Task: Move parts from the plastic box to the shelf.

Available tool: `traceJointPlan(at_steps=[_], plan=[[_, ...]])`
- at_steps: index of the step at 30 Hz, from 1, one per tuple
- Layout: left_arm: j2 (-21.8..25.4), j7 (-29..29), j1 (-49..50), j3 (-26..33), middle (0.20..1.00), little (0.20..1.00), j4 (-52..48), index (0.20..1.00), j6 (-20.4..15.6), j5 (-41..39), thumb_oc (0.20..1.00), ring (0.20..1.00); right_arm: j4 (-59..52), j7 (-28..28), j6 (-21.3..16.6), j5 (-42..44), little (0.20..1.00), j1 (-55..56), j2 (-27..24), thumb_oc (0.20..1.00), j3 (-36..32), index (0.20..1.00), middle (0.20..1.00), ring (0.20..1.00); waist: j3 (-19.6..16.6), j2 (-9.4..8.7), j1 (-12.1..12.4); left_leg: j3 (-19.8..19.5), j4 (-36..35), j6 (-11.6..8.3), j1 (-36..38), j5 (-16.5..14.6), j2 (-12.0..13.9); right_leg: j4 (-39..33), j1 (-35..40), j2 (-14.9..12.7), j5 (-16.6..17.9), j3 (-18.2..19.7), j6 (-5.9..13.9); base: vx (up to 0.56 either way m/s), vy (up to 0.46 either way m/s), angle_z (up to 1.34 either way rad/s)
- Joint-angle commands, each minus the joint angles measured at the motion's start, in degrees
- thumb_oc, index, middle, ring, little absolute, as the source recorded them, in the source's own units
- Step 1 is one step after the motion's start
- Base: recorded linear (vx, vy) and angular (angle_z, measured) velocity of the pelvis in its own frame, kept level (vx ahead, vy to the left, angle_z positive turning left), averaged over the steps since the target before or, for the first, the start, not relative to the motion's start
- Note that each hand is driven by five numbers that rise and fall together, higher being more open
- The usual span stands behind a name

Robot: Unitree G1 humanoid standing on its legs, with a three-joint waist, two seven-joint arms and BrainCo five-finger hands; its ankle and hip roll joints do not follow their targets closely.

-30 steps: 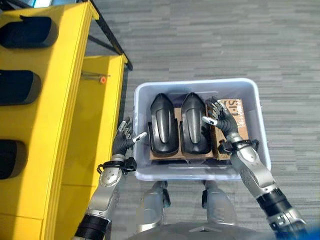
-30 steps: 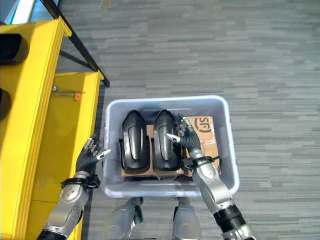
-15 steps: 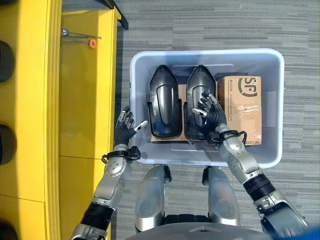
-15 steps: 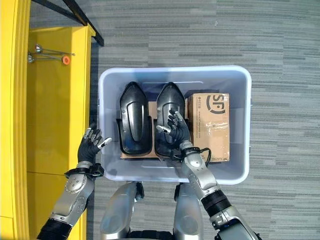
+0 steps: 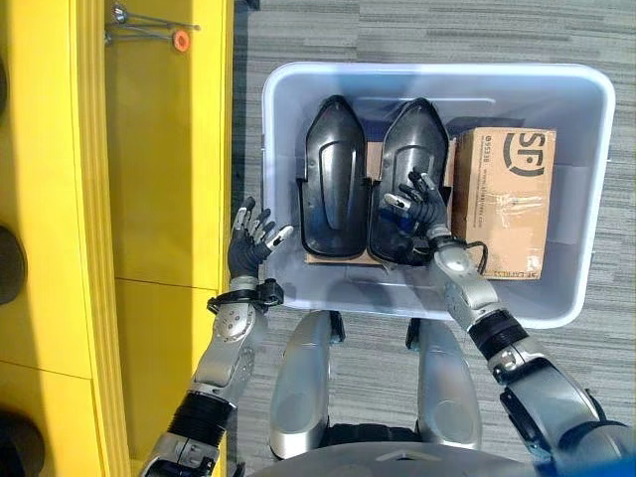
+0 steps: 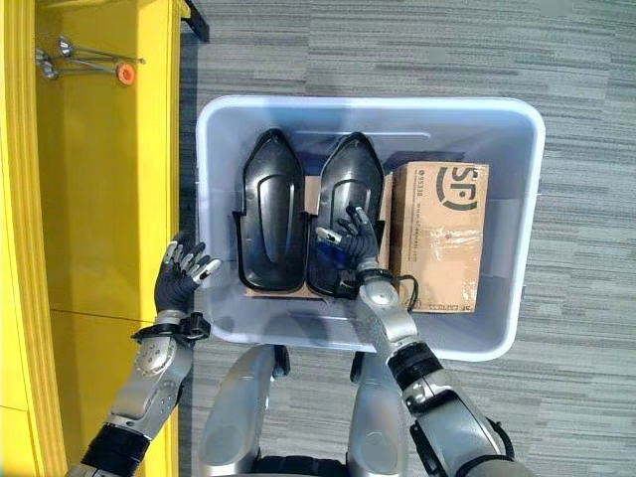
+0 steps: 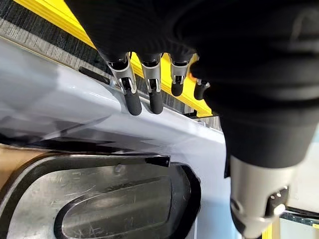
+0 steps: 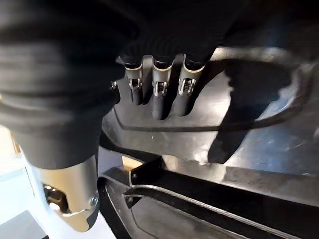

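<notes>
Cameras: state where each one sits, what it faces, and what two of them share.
Eye views: on the head, looking down at the plastic box, both arms reaching in.
Left wrist view: behind the left hand, facing the box's inner wall.
Right wrist view: behind the right hand, over the right black part.
Shared: both wrist views show black parts.

left hand raised, fingers spread and relaxed; right hand reaching forward, fingers loosely extended.

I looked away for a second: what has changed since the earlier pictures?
The right hand has moved from beside the cardboard box onto the right black part, fingers open over it, nothing gripped. The left hand stays open outside the plastic box. Both parts and the cardboard box lie as before.
</notes>
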Motion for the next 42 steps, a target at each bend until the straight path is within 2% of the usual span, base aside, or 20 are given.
traceJointPlan(at_steps=[1, 10, 17, 26, 28, 29, 30, 31, 32, 34, 36, 37, 38, 39, 40, 42], plan=[[1.05, 1.13, 1.42, -1.30, 1.000, 1.000, -1.62, 1.000, -0.76, -0.33, 1.000, 1.000, 2.94, 1.01, -0.80, 0.03, 1.000, -1.63, 2.73, 1.000, 2.21, 1.000, 1.000, 1.000, -0.87, 0.20, 1.15, -0.70, 5.62, -3.71, -2.92, -2.47, 2.63, 6.17, -2.43, -5.08, -3.22, -4.26, 3.42, 0.00, -0.002, 0.04], [1.09, 2.08, -0.11, -0.91, 1.000, 1.000, -2.24, 1.000, -1.29, 0.18, 1.000, 1.000, 5.33, 2.15, 0.09, -3.33, 1.000, -3.33, 2.81, 1.000, 4.30, 1.000, 1.000, 1.000, -0.87, 0.32, 1.76, -1.58, 5.31, -3.53, -3.49, -2.34, 2.15, 6.46, -2.57, -5.40, -3.46, -4.82, 3.46, 0.00, 0.008, 0.07], [0.89, 2.55, -0.36, -0.47, 1.000, 1.000, -1.80, 1.000, -1.03, 0.10, 1.000, 1.000, 1.82, 2.74, -0.12, -3.19, 1.000, -0.63, 3.15, 1.000, 5.02, 1.000, 1.000, 1.000, -0.87, -0.38, 1.49, -1.78, 5.09, -3.40, -3.03, -2.52, 1.90, 6.10, -1.87, -5.57, -3.30, -5.05, 3.58, 0.00, 0.003, 0.01], [0.70, 4.20, -0.53, 0.99, 1.000, 1.000, -2.15, 1.000, -0.07, 1.41, 1.000, 1.000, -17.80, 3.42, -1.67, -8.11, 1.000, 7.24, -0.94, 1.000, 4.21, 1.000, 1.000, 1.000, -0.87, -2.48, -0.67, -1.00, 5.05, -3.30, -1.81, -2.96, 2.01, 5.43, -0.85, -5.33, -3.07, -4.48, 3.72, 0.00, 0.000, 0.00], [0.98, 4.42, -0.26, 1.74, 1.000, 1.000, -2.67, 1.000, 0.53, 2.01, 1.000, 1.000, -22.96, 2.37, -0.26, -16.32, 1.000, 8.56, -4.18, 1.000, 3.02, 1.000, 1.000, 1.000, -0.87, -3.01, -1.15, -0.96, 5.01, -3.33, -1.35, -3.09, 2.14, 5.34, -0.55, -5.18, -3.11, -4.27, 3.81, -0.03, 0.003, 0.00], [1.05, 4.96, -0.33, 2.25, 1.000, 1.000, -2.87, 1.000, 0.45, 2.49, 1.000, 1.000, -26.19, 1.85, -0.98, -17.15, 1.000, 9.39, -4.70, 1.000, 2.33, 1.000, 1.000, 1.000, -0.87, -3.48, -1.53, -0.39, 5.02, -2.80, -2.41, -1.84, 2.15, 5.11, -1.56, -5.17, -1.88, -4.31, 3.40, 0.00, 0.000, 0.00], [1.13, 5.53, 0.15, 2.32, 1.000, 1.000, -2.96, 1.000, 0.61, 2.99, 1.000, 1.000, -27.50, 1.45, -1.27, -16.32, 1.000, 10.87, -4.52, 1.000, 1.47, 1.000, 1.000, 1.000, -0.87, -3.75, -1.79, -0.63, 5.02, -3.28, -0.98, -3.21, 2.28, 5.23, -0.37, -5.01, -2.96, -3.96, 3.87, 0.00, 0.000, 0.00], [1.25, 5.46, 0.27, 2.49, 1.000, 1.000, -3.41, 1.000, 0.84, 3.19, 1.000, 1.000, -28.89, 1.35, -0.90, -17.56, 1.000, 11.44, -5.14, 1.000, 0.85, 1.000, 1.000, 1.000, -0.87, -3.98, -1.98, -0.52, 5.00, -3.25, -0.73, -3.32, 2.31, 5.25, -0.29, -4.97, -2.97, -3.87, 3.89, 0.00, 0.000, 0.00], [1.44, 5.55, 0.33, 2.91, 1.000, 1.000, -3.66, 1.000, 0.85, 3.46, 1.000, 1.000, -31.06, 0.99, -1.13, -18.33, 1.000, 12.26, -5.59, 1.000, -0.08, 1.000, 1.000, 1.000, -0.87, -4.27, -2.30, -0.03, 5.03, -2.77, -1.78, -2.03, 2.34, 5.11, -1.29, -5.00, -1.90, -4.05, 3.47, 0.00, 0.000, 0.00], [1.63, 5.99, 0.83, 2.96, 1.000, 1.000, -4.28, 1.000, 0.84, 3.72, 1.000, 1.000, -33.31, 0.96, -1.90, -17.18, 1.000, 13.54, -5.53, 1.000, -0.73, 1.000, 1.000, 1.000, -0.87, -4.63, -2.62, -0.38, 5.01, -3.24, -0.41, -3.42, 2.47, 5.18, -0.03, -4.82, -3.00, -3.68, 3.90, 0.04, 0.007, -0.03], [1.83, 6.27, 0.95, 3.41, 1.000, 1.000, -4.79, 1.000, 0.81, 3.79, 1.000, 1.000, -35.50, 0.64, -2.57, -16.97, 1.000, 14.19, -5.83, 1.000, -1.55, 1.000, 1.000, 1.000, -0.87, -4.99, -2.98, 0.23, 5.00, -2.74, -1.43, -2.15, 2.47, 4.98, -1.10, -4.89, -1.90, -3.66, 3.47, -0.07, 0.003, -0.03], [1.85, 6.27, 1.04, 3.52, 1.000, 1.000, -4.83, 1.000, 0.91, 3.77, 1.000, 1.000, -36.16, 0.39, -2.78, -16.64, 1.000, 14.52, -5.78, 1.000, -1.90, 1.000, 1.000, 1.000, -0.87, -5.04, -3.10, 0.27, 5.00, -2.74, -1.37, -2.19, 2.49, 5.01, -1.11, -4.89, -1.91, -3.60, 3.48, 0.00, 0.005, -0.12], [1.86, 6.33, 1.36, 3.57, 1.000, 1.000, -4.79, 1.000, 0.92, 3.82, 1.000, 1.000, -37.00, 0.23, -2.98, -16.69, 1.000, 15.08, -5.84, 1.000, -2.22, 1.000, 1.000, 1.000, -0.87, -5.03, -3.10, -0.13, 5.00, -3.22, -0.23, -3.46, 2.54, 5.15, -0.09, -4.79, -3.02, -3.34, 3.92, 0.01, 0.005, -0.15], [1.81, 6.38, 1.38, 3.60, 1.000, 1.000, -5.02, 1.000, 0.85, 3.82, 1.000, 1.000, -37.83, 0.19, -3.34, -16.48, 1.000, 15.18, -5.76, 1.000, -2.37, 1.000, 1.000, 1.000, -0.87, -5.11, -3.28, 0.34, 5.03, -2.72, -1.23, -2.27, 2.47, 5.10, -1.14, -4.85, -1.95, -3.46, 3.50, 0.08, 0.007, -0.15], [1.89, 6.38, 1.52, 3.55, 1.000, 1.000, -5.08, 1.000, 0.84, 3.91, 1.000, 1.000, -38.22, 0.13, -3.67, -16.14, 1.000, 15.55, -5.69, 1.000, -2.40, 1.000, 1.000, 1.000, -0.87, -5.05, -3.30, -0.08, 4.94, -3.18, -0.07, -3.54, 2.52, 5.23, -0.15, -4.72, -3.04, -3.14, 3.89, -0.06, 0.005, -0.08], [1.94, 6.57, 1.39, 3.57, 1.000, 1.000, -5.35, 1.000, 0.78, 3.98, 1.000, 1.000, -39.11, -0.15, -4.00, -16.35, 1.000, 15.64, -5.78, 1.000, -2.70, 1.000, 1.000, 1.000, -0.87, -5.11, -3.46, 0.42, 4.95, -2.70, -1.09, -2.32, 2.46, 5.12, -1.14, -4.82, -1.97, -3.30, 3.48, -0.03, 0.007, -0.03]])
